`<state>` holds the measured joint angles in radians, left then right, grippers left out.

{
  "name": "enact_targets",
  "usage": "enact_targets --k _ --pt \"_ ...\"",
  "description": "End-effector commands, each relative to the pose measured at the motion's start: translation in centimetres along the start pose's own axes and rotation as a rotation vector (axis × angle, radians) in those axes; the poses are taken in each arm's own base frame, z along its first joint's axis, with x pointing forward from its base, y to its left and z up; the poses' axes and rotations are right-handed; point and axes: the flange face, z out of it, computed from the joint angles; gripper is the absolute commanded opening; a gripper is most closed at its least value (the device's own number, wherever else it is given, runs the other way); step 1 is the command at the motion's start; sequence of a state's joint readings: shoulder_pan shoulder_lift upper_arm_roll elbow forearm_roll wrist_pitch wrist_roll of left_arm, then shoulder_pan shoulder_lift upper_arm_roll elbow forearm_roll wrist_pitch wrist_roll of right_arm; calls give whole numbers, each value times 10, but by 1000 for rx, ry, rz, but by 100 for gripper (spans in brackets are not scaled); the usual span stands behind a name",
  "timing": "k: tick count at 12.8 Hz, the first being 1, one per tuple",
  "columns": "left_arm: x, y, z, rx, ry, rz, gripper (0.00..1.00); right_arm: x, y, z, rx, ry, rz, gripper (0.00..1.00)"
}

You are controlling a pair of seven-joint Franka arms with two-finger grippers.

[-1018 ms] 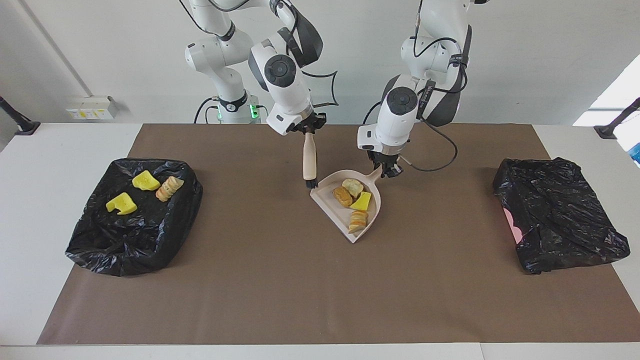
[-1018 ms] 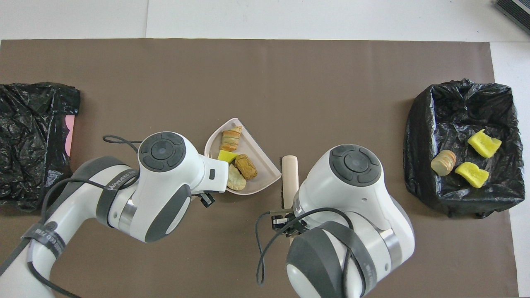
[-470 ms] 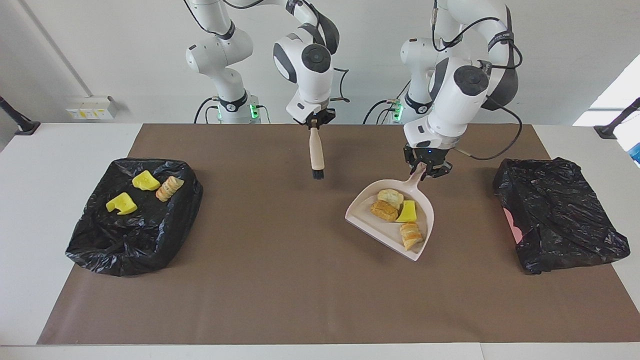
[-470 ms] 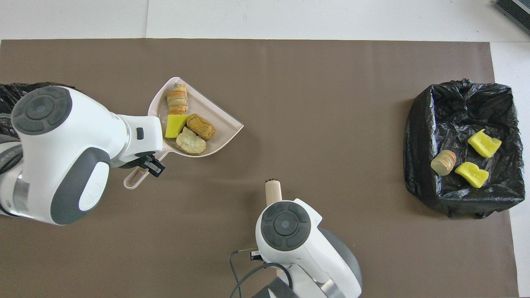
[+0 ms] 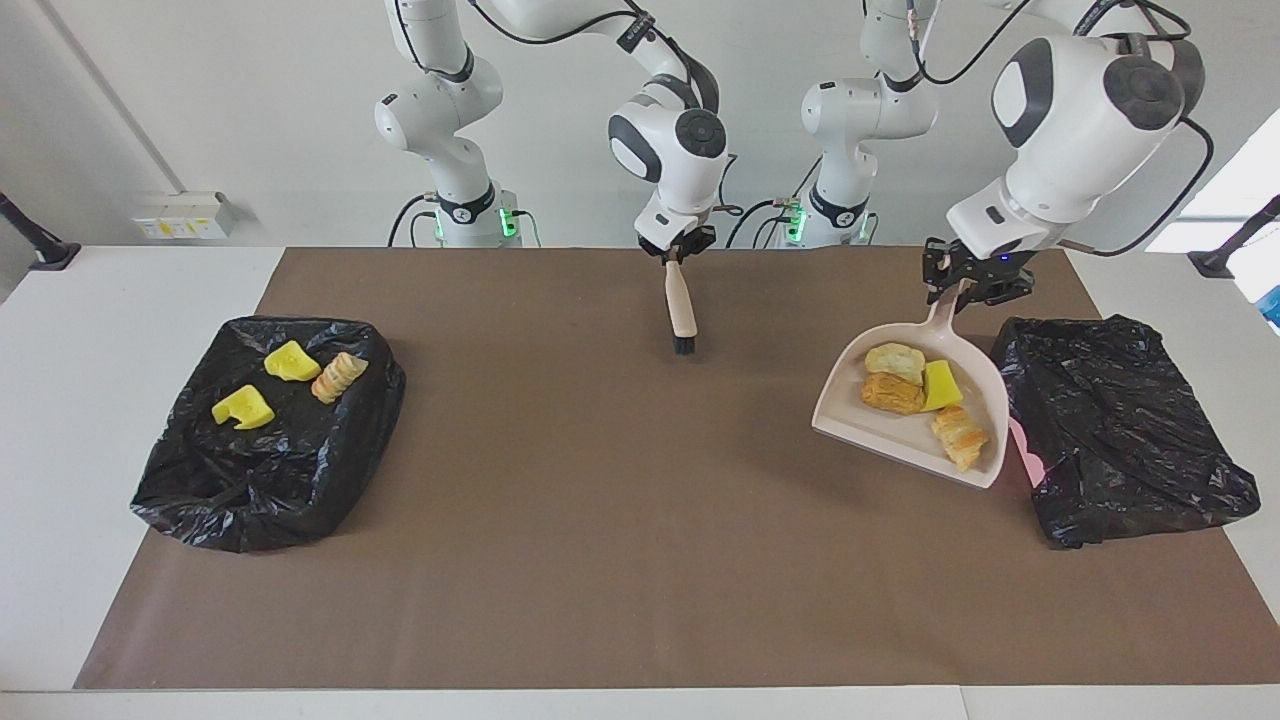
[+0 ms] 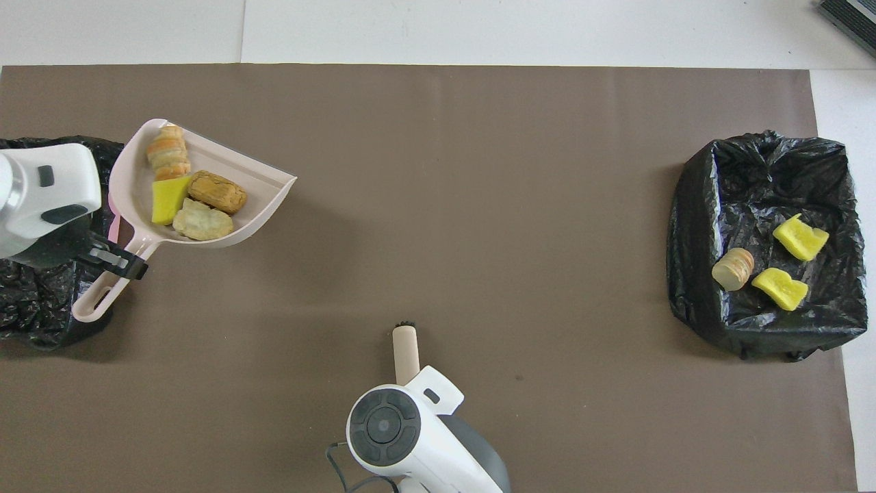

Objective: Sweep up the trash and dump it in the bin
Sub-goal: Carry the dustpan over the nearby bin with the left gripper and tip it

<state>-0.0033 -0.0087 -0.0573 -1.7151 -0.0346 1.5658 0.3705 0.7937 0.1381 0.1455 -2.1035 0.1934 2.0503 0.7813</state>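
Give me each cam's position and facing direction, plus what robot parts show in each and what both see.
Facing view: high across the table, looking back at the robots; both arms show, partly cut off at the top, left claw holding the dustpan, right claw holding the brush.
Overhead view: above the robots' end, looking forward and steeply down; only the wrists show.
Shared: dustpan, brush, brown mat, both black bags, e.g. the one holding trash.

Left claw [image 6: 102,253] is partly cut off at the overhead edge; black bin [image 6: 41,301] likewise.
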Motion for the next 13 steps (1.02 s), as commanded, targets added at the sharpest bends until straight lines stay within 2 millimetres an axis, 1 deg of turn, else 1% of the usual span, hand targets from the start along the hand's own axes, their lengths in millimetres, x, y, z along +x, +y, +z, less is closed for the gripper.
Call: enact_targets --k 1,2,3,4,5,6,8,9,10,11,12,13 --pt "-26 -56 -30 20 13 -63 0 -3 -17 15 35 -2 34 0" --pt "-40 -84 -35 20 20 -81 0 -2 -19 17 56 -15 58 0" --pt "-54 -109 -42 39 27 -96 0 -2 -19 17 53 -21 59 12" --pt "-65 -134 -41 58 17 -128 0 -2 -19 14 50 -24 59 99" --pt "-82 -161 -42 69 24 -170 0 -3 -20 9 45 -30 55 100" --pt "-97 -181 -42 77 31 -141 0 1 -19 -5 46 -36 57 100" --pt "-127 -223 -40 135 19 -24 0 5 -20 -31 26 -48 42 100" --pt "-141 -248 -32 139 13 9 0 11 -14 -44 26 -45 46 100" --pt "-151 -264 -28 152 20 40 0 18 -4 -66 30 -23 47 100" --pt "-156 -278 -26 189 21 77 0 25 10 -87 19 -16 22 100" --pt "-153 -291 -18 233 -2 111 0 31 25 -111 17 -27 -13 100" --pt "-152 -301 -13 267 -14 141 0 39 40 -131 9 -50 -50 100"
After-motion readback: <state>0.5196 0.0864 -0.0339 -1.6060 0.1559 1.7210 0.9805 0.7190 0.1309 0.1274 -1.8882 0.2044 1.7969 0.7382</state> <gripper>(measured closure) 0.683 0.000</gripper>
